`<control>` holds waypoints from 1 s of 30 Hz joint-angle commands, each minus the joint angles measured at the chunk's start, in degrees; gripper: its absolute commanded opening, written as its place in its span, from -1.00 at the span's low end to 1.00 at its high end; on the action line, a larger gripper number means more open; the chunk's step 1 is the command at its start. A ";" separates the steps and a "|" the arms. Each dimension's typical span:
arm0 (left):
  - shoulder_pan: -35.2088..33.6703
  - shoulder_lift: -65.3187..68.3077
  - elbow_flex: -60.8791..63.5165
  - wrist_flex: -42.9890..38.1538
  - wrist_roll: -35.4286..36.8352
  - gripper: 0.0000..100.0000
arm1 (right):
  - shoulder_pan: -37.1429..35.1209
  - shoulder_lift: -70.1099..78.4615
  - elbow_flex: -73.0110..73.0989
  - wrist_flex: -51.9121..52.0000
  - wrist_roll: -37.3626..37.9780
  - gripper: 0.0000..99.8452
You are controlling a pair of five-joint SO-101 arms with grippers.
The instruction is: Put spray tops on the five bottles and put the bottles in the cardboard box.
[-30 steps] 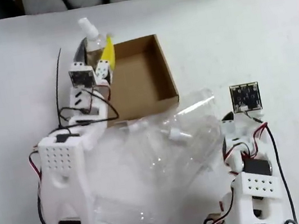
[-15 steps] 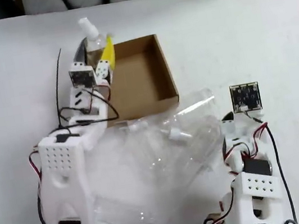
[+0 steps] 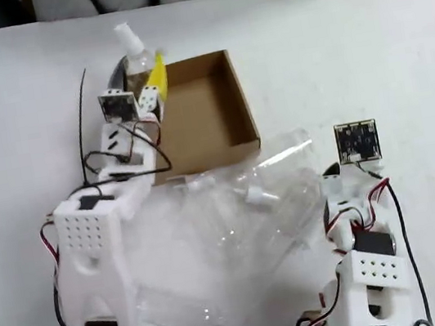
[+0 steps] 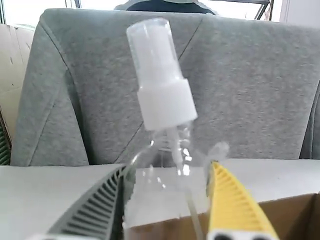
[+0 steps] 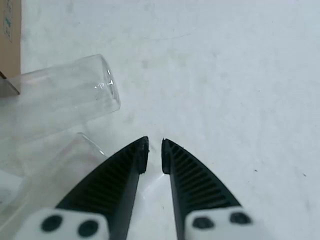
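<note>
A clear bottle (image 4: 150,187) with a white spray top (image 4: 160,85) stands upright in my left gripper (image 4: 167,170), which is shut on it between a grey and a yellow finger (image 4: 230,205). From above, this bottle (image 3: 133,59) is held over the far left corner of the cardboard box (image 3: 202,116), whose floor is bare. Several clear bottles (image 3: 234,218) lie in a heap in front of the box, one with a white spray top (image 3: 258,196). My right gripper (image 5: 152,152) hovers just over the table beside the heap, its black fingers almost touching and holding nothing.
The right arm (image 3: 361,231) sits at the near right and the left arm's base (image 3: 92,257) at the near left. A clear bottle's flat bottom (image 5: 107,85) lies close to the right gripper. A grey sofa (image 4: 250,85) stands beyond the table's far edge.
My left arm has shifted slightly toward the far side with the bottle in its gripper. The right arm and the heap of bottles have stayed still.
</note>
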 commanded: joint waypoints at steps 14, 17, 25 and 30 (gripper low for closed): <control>-1.19 -2.42 0.18 5.63 1.05 -0.65 | 0.66 0.04 -0.53 -0.66 0.44 -0.95; -1.19 -2.68 0.09 8.35 0.97 -0.65 | 0.75 0.04 -0.53 -0.66 0.44 -0.95; -1.19 -2.68 0.18 8.70 0.97 -0.50 | 0.84 -0.04 -0.53 -0.66 0.44 -0.95; -1.63 -2.68 -0.09 8.70 1.32 -0.49 | 0.84 -0.04 -0.53 -0.75 0.44 -0.95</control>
